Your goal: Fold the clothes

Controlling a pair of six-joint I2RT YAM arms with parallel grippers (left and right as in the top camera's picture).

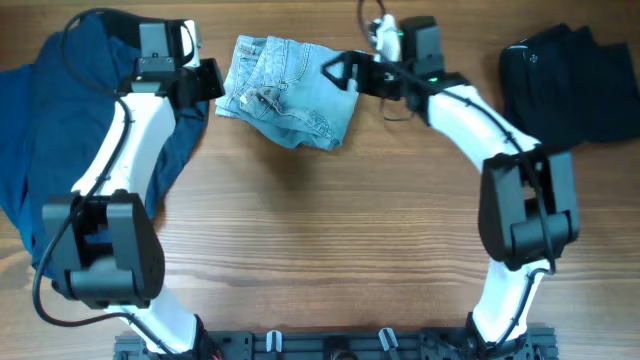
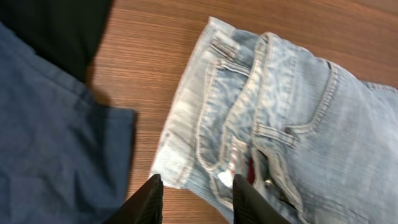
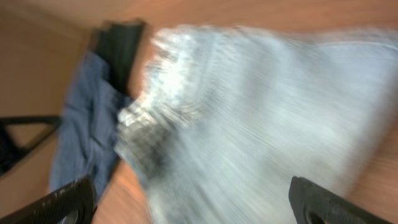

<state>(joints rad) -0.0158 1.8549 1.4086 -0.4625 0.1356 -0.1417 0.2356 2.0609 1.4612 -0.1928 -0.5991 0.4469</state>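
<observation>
My left gripper (image 2: 199, 200) has its dark fingers partly apart, hovering above the left edge of the denim shorts (image 1: 285, 95). They do not pinch the cloth. The shorts lie bunched in a rumpled, roughly square heap at the far middle of the wood-grain table (image 1: 330, 220). Their faded light-blue twill shows thick double-stitched seams, a curved pocket edge and a small white tag. My right gripper (image 3: 199, 202) is spread wide and holds nothing, just beside the heap's right edge; its view is blurred. A matte dark blue garment (image 1: 40, 130) spreads at my left, and a black garment (image 1: 565, 80) lies folded far right.
</observation>
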